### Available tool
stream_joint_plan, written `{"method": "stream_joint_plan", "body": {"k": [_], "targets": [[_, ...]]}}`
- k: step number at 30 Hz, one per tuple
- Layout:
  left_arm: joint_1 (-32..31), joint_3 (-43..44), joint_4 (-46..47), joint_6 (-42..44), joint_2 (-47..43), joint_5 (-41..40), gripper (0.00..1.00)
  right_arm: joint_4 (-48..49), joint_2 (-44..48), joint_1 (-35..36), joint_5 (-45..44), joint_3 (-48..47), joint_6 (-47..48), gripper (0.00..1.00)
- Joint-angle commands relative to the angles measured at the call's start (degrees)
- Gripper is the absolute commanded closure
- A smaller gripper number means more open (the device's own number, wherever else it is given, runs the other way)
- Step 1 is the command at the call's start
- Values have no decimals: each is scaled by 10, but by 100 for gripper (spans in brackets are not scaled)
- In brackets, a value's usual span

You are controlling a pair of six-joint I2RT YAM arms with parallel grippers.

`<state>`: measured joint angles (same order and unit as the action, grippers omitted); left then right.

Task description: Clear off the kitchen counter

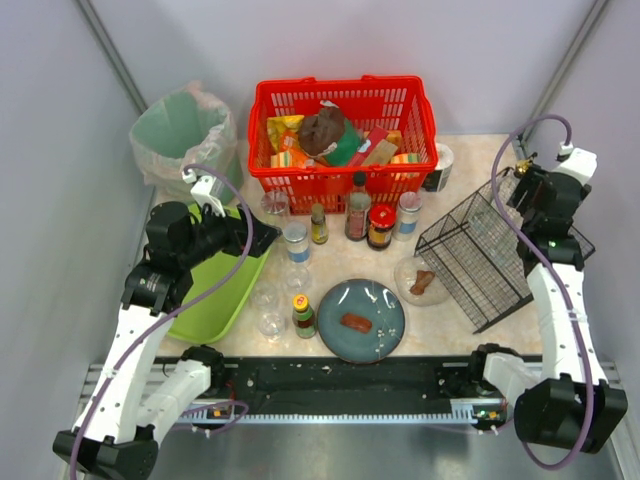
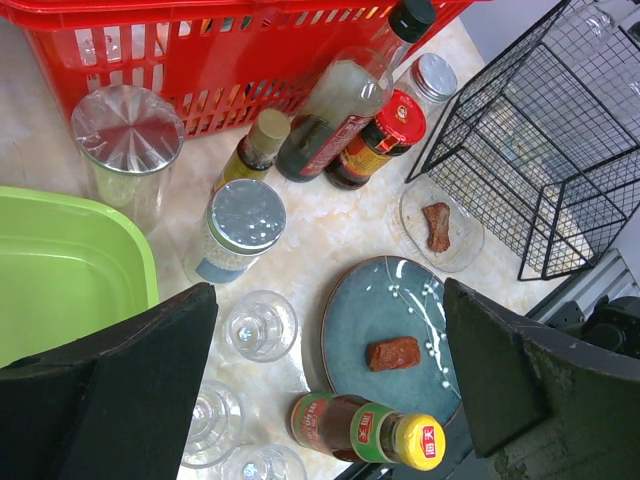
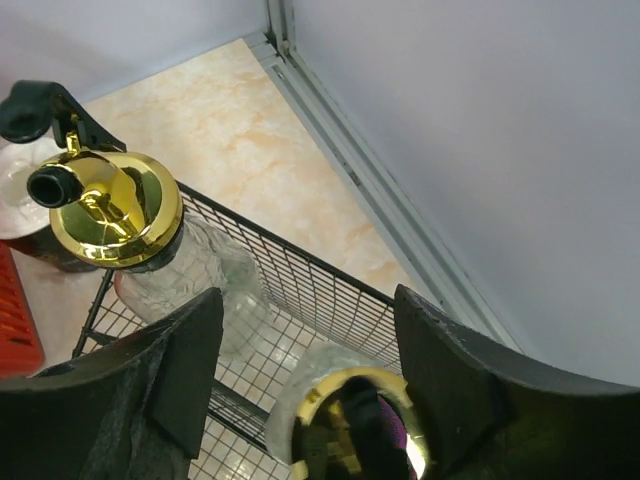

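— Black fingers of the left gripper (image 2: 328,290) stand spread wide with nothing between them. What lies below?

— The kitchen counter (image 1: 470,150), pale beige stone, sits straight beneath and runs on to the right; its long axis goes left to right across both arms. Just under the fingers are small clear glasses (image 2: 260,325) and a blue plate (image 2: 370,300) bearing a brown scrap of food (image 2: 392,353), with a yellow-capped sauce bottle (image 2: 365,432) beside it.

— And the right gripper (image 3: 308,295)?

— It hovers at the counter's far right, over a black wire rack (image 3: 290,265). Its fingers are parted around a gold-lidded glass dispenser (image 3: 350,420) standing in the rack. A gap shows on one side, so nothing looks clamped.

— Which arm is nearer the clutter?

— The left, by my reading. Jars and bottles (image 1: 380,225) stand in a row before a red basket (image 1: 300,175), and a lime-green tray (image 1: 220,300) lies just left of the pincer. Open room is scarce: narrow strips of bare stone between the items, more only at the back right corner.
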<state>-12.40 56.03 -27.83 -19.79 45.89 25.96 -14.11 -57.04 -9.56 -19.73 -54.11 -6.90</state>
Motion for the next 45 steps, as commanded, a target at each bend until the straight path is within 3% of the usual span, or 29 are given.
{"method": "stream_joint_plan", "body": {"k": [1,6,16,20,25,28,30,36,45], "targets": [[3,15,19,3,1,-6,2,-8,14,-3,3,-61,-16,30],[3,15,10,-6,5,-43,2,-84,15,-3,-6,-129,-32,17],[3,15,5,-5,-5,-74,2,-221,42,-3,83,-226,-70,15],[3,13,2,12,-15,-87,2,-241,69,-3,179,-210,-87,17],[3,7,-12,42,-34,-162,1,-215,119,-1,360,-157,-79,17],[3,3,-7,35,-36,-166,2,-183,132,18,487,-124,-111,17],[3,1,-1,30,-33,-154,2,-146,143,63,532,-96,-128,18],[3,6,-4,21,-19,-143,2,-131,129,263,507,-60,-117,21],[4,4,-5,18,-10,-139,1,-42,33,620,296,-3,-67,21]]}}
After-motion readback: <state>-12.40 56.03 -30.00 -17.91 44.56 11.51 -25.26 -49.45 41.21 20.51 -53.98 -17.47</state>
